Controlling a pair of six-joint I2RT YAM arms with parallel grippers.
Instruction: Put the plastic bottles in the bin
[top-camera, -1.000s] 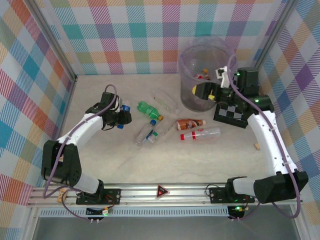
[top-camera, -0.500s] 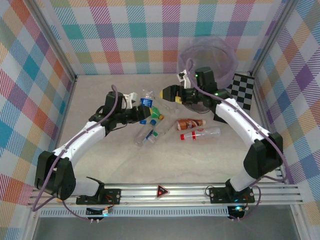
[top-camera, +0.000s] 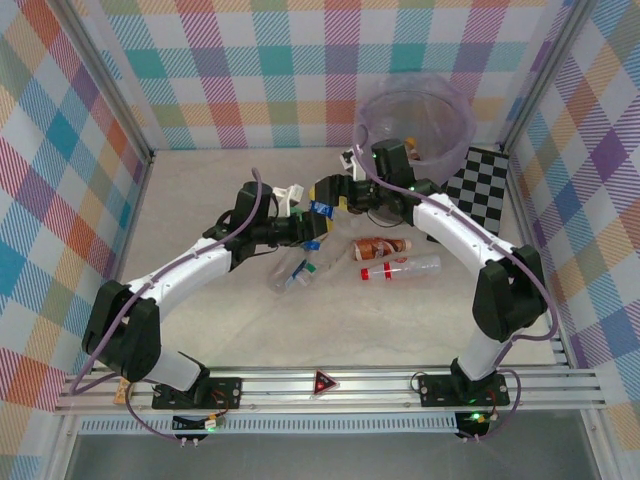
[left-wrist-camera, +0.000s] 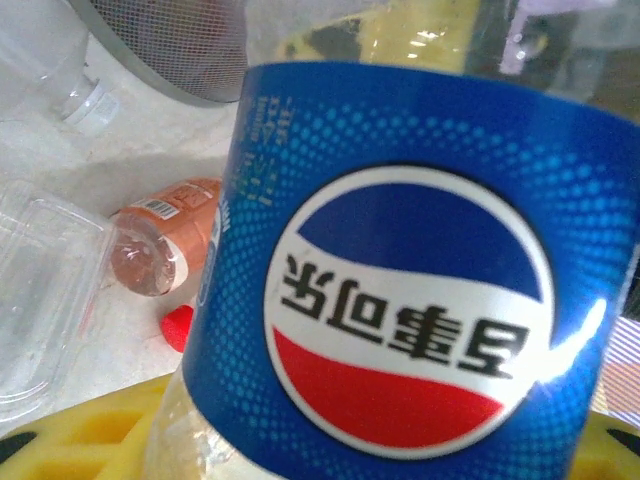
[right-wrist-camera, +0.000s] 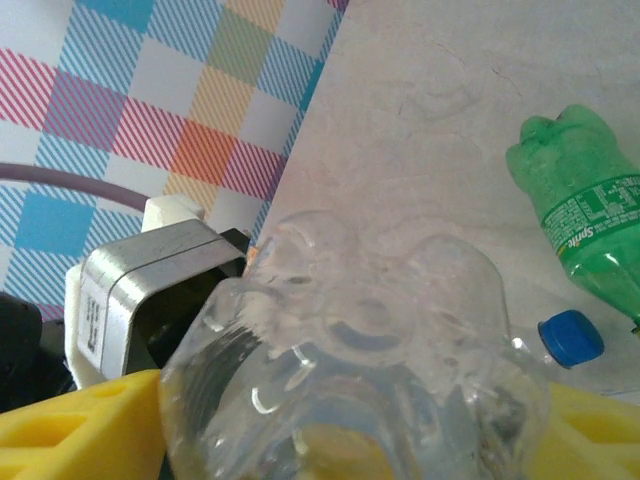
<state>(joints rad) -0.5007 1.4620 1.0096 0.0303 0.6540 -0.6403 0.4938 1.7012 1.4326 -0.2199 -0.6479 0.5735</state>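
Left jaws are clamped on a clear Pepsi bottle (left-wrist-camera: 400, 300), its blue label showing the red, white and blue roundel with Chinese characters upside down. Right jaws flank that bottle's lobed base, yellow pads (right-wrist-camera: 70, 420) on either side; whether they grip it I cannot tell. It hangs above the desk (top-camera: 250, 330). On the desk nearby lies a green bottle (right-wrist-camera: 585, 215) lettered Sprite, beside a blue cap (right-wrist-camera: 570, 337). Farther back stands the bin (top-camera: 365, 120), behind both jaws.
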